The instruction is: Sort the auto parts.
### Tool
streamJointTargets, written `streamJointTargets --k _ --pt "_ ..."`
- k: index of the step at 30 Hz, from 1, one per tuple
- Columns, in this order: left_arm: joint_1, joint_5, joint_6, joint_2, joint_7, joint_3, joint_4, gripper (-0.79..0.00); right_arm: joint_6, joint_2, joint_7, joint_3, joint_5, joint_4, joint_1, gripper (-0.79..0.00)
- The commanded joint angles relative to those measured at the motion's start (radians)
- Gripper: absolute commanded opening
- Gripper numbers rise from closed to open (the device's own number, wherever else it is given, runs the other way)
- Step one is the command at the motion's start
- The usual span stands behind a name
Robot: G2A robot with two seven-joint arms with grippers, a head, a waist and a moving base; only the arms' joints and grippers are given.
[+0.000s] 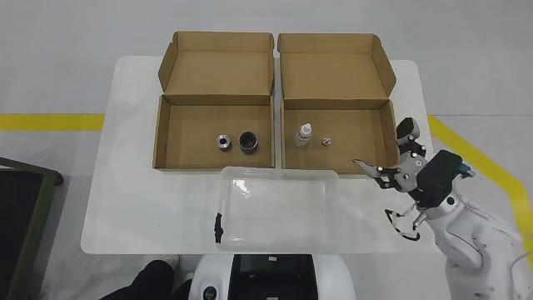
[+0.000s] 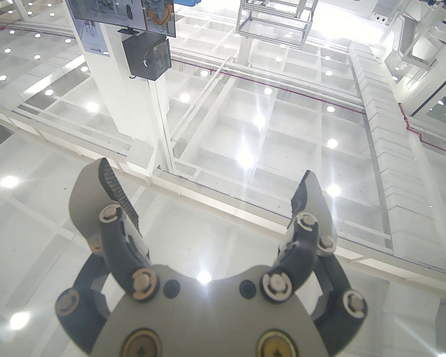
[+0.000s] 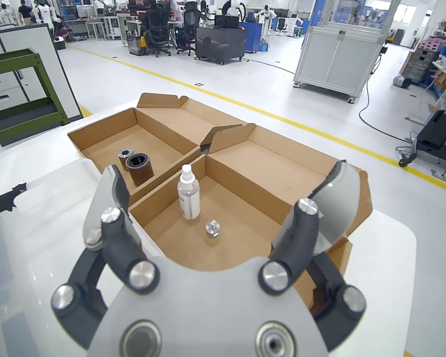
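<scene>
Bright, even light from round white ceiling lamps (image 2: 259, 120), which flare into starbursts in the left wrist view, leaves soft shadows inside the 2 open brown cardboard boxes (image 1: 190, 136) and glints on the clear rectangular plastic tray (image 1: 279, 169), while straight lines bow toward both wrist views' edges.

From above, the small metal part (image 1: 326, 141) beside the bottle (image 1: 302, 135) is too small to tell its shape, as is a black mark (image 1: 217, 226) on the clear tray (image 1: 283, 170). In the right wrist view, the right claw (image 3: 226, 169) covers one corner of the right box (image 3: 245, 187).
</scene>
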Motion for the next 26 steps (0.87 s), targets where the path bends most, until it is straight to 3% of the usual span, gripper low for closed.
streamJointTargets --k 1,13,26 --pt "0.000 0.000 0.000 0.000 0.000 0.000 0.000 0.000 -0.002 0.001 -0.035 0.014 -0.013 0.000 -0.016 0.000" --pt "0.000 0.000 0.000 0.000 0.000 0.000 0.000 0.000 0.002 0.006 -0.166 0.097 -0.052 0.033 -0.102 0.000" --pt "0.000 0.000 0.000 0.000 0.000 0.000 0.000 0.000 0.000 0.009 -0.184 0.119 -0.058 0.052 -0.107 -0.001"
